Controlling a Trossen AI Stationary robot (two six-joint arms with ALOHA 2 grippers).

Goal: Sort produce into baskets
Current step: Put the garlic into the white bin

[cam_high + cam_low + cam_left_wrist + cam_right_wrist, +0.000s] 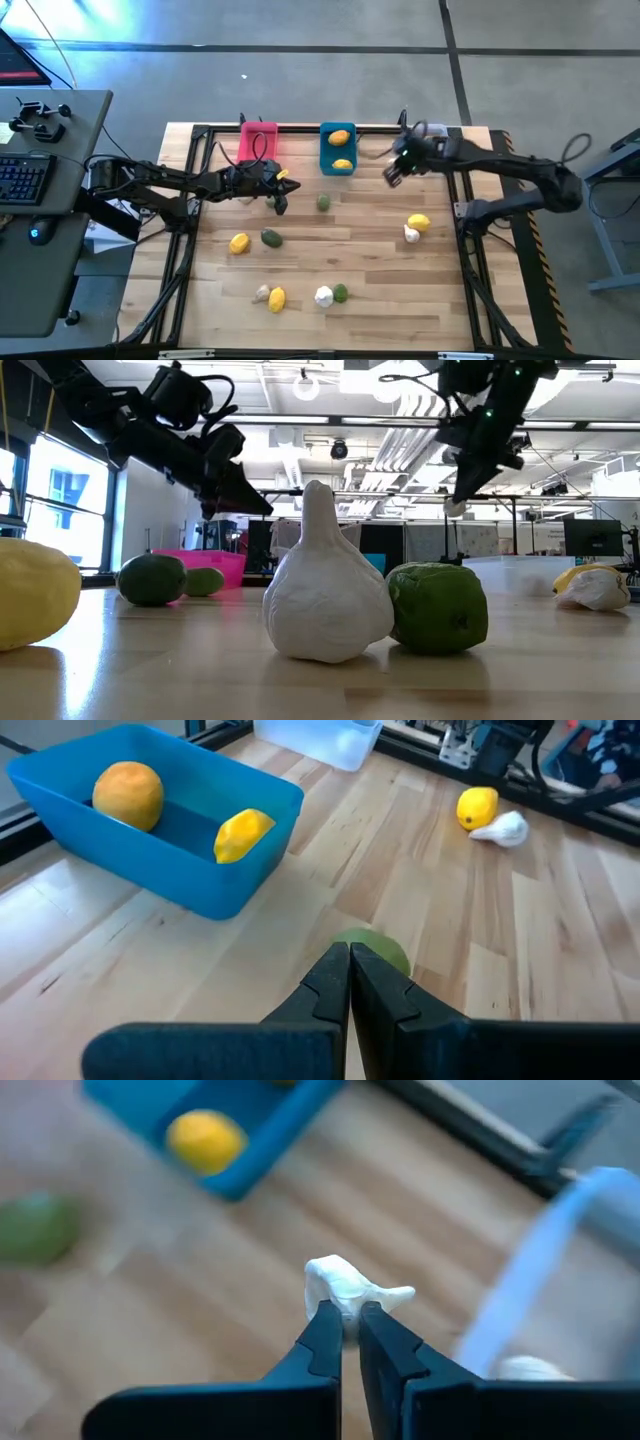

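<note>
Near the pale bin point(560, 1250), the right gripper point(345, 1320) is pinching a white garlic point(345, 1285) aloft — presumably carrying it binward; the left gripper point(349, 965), fingers pressed together, is hovering by the blue bin point(150, 840) — seemingly idle.

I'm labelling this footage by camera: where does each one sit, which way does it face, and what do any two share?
High: overhead, facing straight down on the table, both arms.
Low: at tabletop height, facing level past a garlic and lime; arms come in from above.
Left wrist: past the shut left tool toward the blue bin.
Right wrist: past the right tool, shut on a white garlic.
Both wrist views show the blue bin.
</note>
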